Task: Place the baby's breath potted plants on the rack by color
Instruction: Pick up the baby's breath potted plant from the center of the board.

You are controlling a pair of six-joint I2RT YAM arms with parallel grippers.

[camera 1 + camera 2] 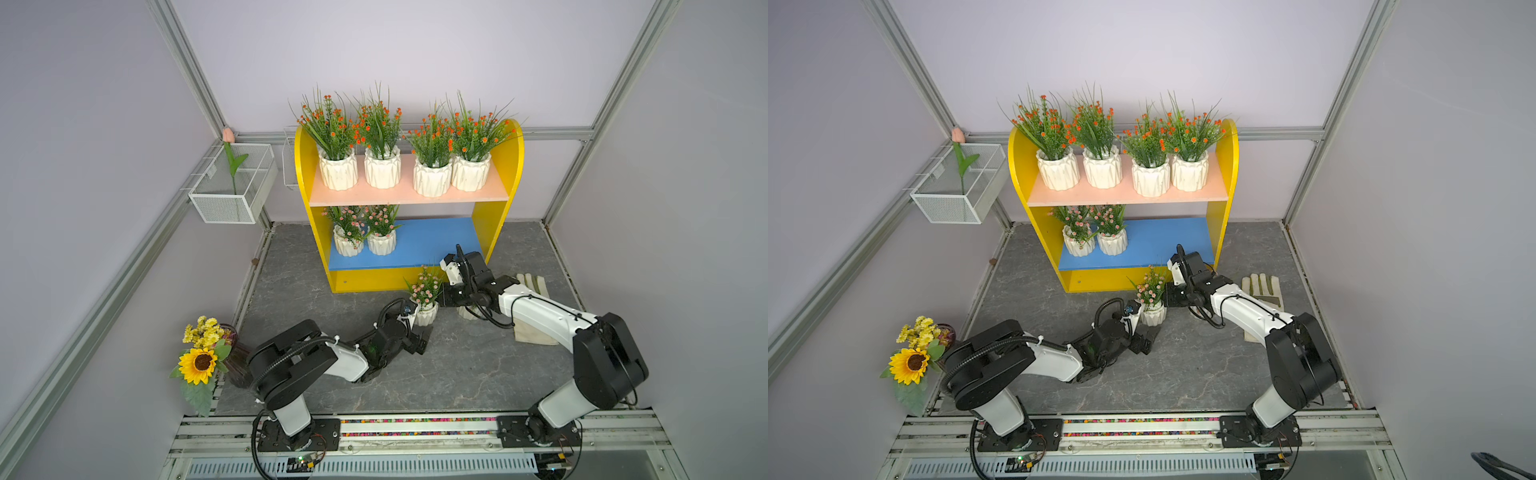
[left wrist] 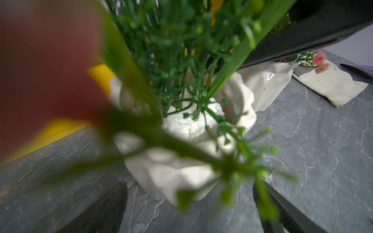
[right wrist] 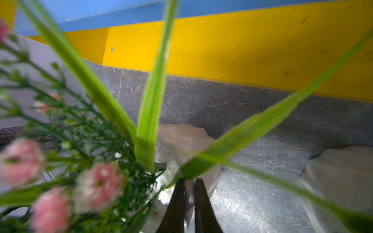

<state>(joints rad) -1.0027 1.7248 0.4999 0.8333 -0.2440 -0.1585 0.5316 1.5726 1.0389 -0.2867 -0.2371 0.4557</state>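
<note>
Right gripper (image 3: 189, 181) closed on rim of pink plant (image 3: 181, 139), on table (image 1: 457, 374) just near of rack (image 1: 505, 174). Lift straight, keep pot upright, and set it on blue board (image 1: 432, 241), right of two pink plants (image 1: 365, 232). Left gripper (image 1: 417, 328) jaws wide open beside same pink plant, holding nothing. In both top views you see other pot mostly hidden under right arm (image 1: 536, 311).

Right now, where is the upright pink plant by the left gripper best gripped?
On the pot's ribbed wall, under the rim, coming in level from the left gripper's side. It stands upright, and the sprigs above are flimsy and spread wide.
</note>
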